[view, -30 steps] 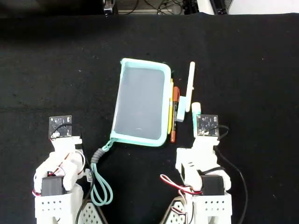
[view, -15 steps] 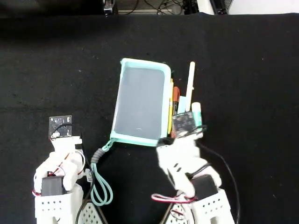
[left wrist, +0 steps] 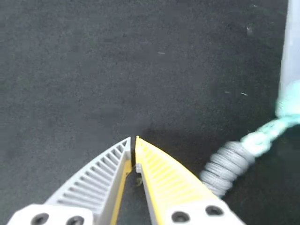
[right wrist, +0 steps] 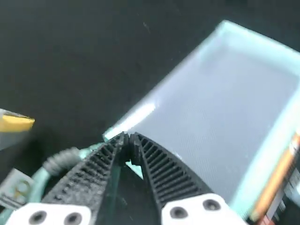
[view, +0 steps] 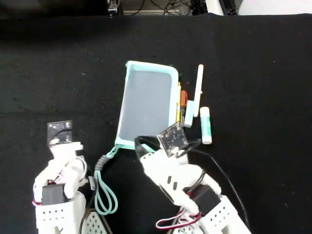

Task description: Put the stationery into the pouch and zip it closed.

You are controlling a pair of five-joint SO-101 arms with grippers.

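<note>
2 grippers, 1 pouch, 5 loose stationery items, all on black table cloth.

1. Pouch: mint trim, grey mesh face up, lying flat approx. centre of cloth, long side running near-far. Whether zip is open or closed: can't tell.
2. Strap: mint cord w/ grey coiled section, attached at pouch's near-left corner, loops toward near edge between the 2 arms.
3. Yellow pencil: outside pouch, touching its right edge, parallel to it.
4. Orange marker: just right of pencil, also parallel. Near end hidden under right arm's wrist.
5. Pale-blue piece: short, between marker and white pen. Type unclear.
6. White pen: right of marker, slightly tilted, reaches farthest from the arms.
7. Glue stick: white and mint, rightmost item, apart from the rest and nearer than the pen.
8. Left gripper: jaws closed tip to tip, nothing between them. Sits over bare cloth left of pouch, w/ strap's grey coil just beside it.
9. Right gripper: jaws all but together, hairline gap, nothing visibly held. Tips sit at pouch's near edge by the near-left corner, close to where strap joins. Arm leans left across from its base, wrist over pouch's near-right corner.
</note>
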